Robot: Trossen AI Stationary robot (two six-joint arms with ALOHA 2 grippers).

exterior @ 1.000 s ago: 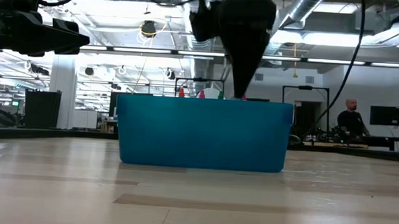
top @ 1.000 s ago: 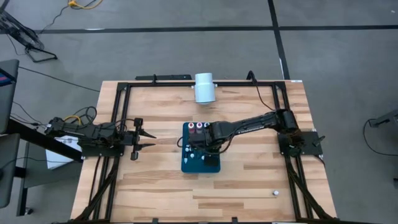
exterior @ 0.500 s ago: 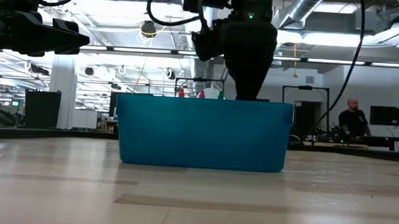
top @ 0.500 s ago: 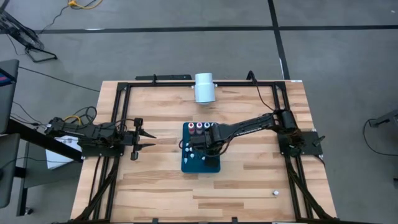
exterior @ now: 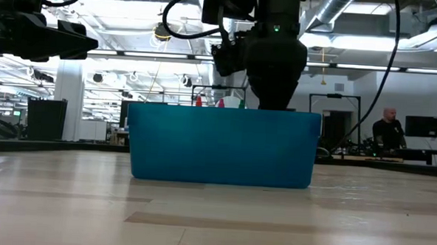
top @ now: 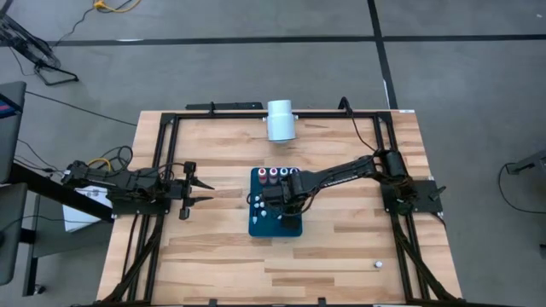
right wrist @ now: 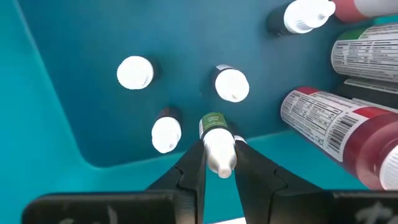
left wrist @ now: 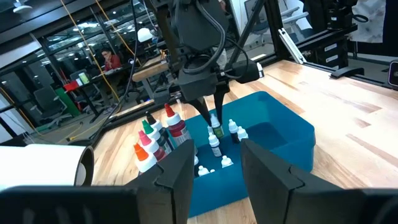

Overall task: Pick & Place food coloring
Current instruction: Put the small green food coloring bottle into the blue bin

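A teal bin [top: 290,223] stands mid-table. Taller food coloring bottles [top: 273,174] with red, green and dark bodies stand along its far wall, and small white-capped ones [right wrist: 135,72] stand on its floor. My right gripper [right wrist: 219,148] reaches down into the bin, shut on one small green-labelled bottle [left wrist: 216,129]. In the low view the bin's wall [exterior: 221,145] hides its fingertips. My left gripper [top: 201,192] waits level at the table's left, open and holding nothing. My right gripper pinches the small bottle's white cap [right wrist: 219,155] between its two fingers [right wrist: 193,165], which come from above and point down. The bottle stays upright below the fingers, green label [right wrist: 212,121] downward, among the other small bottles. Whether its base touches the bin's floor, I cannot tell.
A large white cylinder [top: 280,120] lies at the table's far edge. One tiny white thing [top: 378,265] sits near the front right corner. A black frame [top: 162,153] borders the table. People are in the room beyond [exterior: 386,130].
My right gripper has come down into the teal bin with the small bottle still between its fingers; its fingertips, earlier visible above the bin's rim in the low view, are now hidden behind the wall.
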